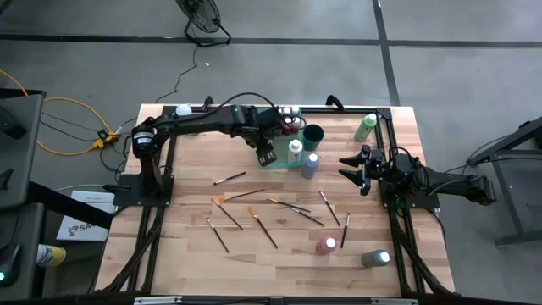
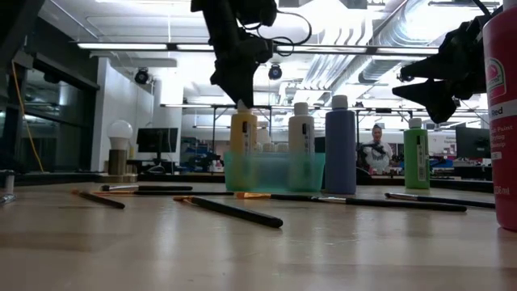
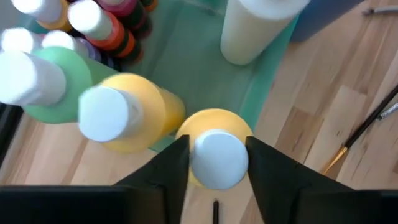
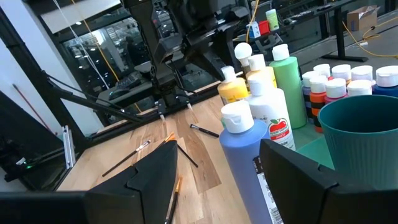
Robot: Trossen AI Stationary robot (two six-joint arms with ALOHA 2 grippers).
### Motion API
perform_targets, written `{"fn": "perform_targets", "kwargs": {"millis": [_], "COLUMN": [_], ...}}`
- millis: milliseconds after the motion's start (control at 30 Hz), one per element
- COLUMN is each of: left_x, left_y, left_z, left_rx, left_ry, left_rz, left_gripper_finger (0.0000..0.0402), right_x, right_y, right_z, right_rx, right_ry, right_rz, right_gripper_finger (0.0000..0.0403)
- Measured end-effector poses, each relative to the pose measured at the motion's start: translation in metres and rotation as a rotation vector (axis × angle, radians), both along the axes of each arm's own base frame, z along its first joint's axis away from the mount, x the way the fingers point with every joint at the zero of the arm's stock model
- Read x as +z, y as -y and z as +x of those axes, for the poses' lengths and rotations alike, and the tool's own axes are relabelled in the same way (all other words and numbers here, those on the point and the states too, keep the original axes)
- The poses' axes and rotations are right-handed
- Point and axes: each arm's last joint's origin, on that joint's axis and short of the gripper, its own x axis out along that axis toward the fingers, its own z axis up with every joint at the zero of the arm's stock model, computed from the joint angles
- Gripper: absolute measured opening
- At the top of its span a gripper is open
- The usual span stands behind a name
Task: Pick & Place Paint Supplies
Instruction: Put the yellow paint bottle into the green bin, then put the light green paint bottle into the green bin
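A yellow paint bottle [image 3: 214,121] with a white cap stands upright at a corner of the translucent green tray [image 2: 275,171]; its lower part shows behind the tray's wall. My left gripper [image 1: 267,156] is above it, shut on its cap. The tray also holds a second yellow bottle [image 3: 134,118], a green one [image 3: 59,78], a cream-white one [image 3: 252,31] and several small pots [image 3: 115,28]. My right gripper [image 1: 342,168] waits open at the table's right side, holding nothing. Loose paintbrushes [image 1: 254,207] lie across the table's middle. My left gripper has the yellow bottle's white cap [image 3: 216,158] between its two fingers [image 3: 171,171], one on each side. The fingers come steeply from above. The bottle stands upright below them; the tray wall hides whether its base rests on the tray's floor.
A blue bottle [image 1: 311,165] stands just outside the tray, a dark green cup [image 1: 313,134] behind it, a green bottle [image 1: 366,127] at the far right. A pink bottle [image 1: 326,246] and a grey one [image 1: 377,257] stand near the front right. A clear object with a white ball top [image 1: 182,110] is at the far left.
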Motion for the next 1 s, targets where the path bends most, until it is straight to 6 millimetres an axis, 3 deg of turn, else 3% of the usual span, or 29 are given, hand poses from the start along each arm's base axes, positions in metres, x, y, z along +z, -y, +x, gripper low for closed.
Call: {"fn": "perform_targets", "kwargs": {"millis": [200,467,667,867,1000], "left_x": [0.000,0.014,0.036,0.066,0.070], "left_y": [0.000,0.001,0.006,0.020,0.033], "left_z": [0.000,-0.007,-0.019,-0.042,-0.070], "left_rx": [-0.018,-0.042,-0.058,-0.118,-0.138], "left_ry": [0.003,0.035,0.089,0.221,0.349], "left_rz": [0.006,0.060,0.109,0.181,0.223], "left_gripper_finger": [0.0203,0.0209,0.0210,0.0211,0.0211], "right_x": [0.000,0.000,0.000,0.000,0.000], "right_y": [0.000,0.000,0.000,0.000,0.000], "right_z": [0.000,0.000,0.000,0.000,0.000], "right_rx": [0.000,0.000,0.000,0.000,0.000], "right_ry": [0.000,0.000,0.000,0.000,0.000], "right_rz": [0.000,0.000,0.000,0.000,0.000], "right_gripper_finger": [0.0223,0.0223,0.0223,0.0223,0.0223]}}
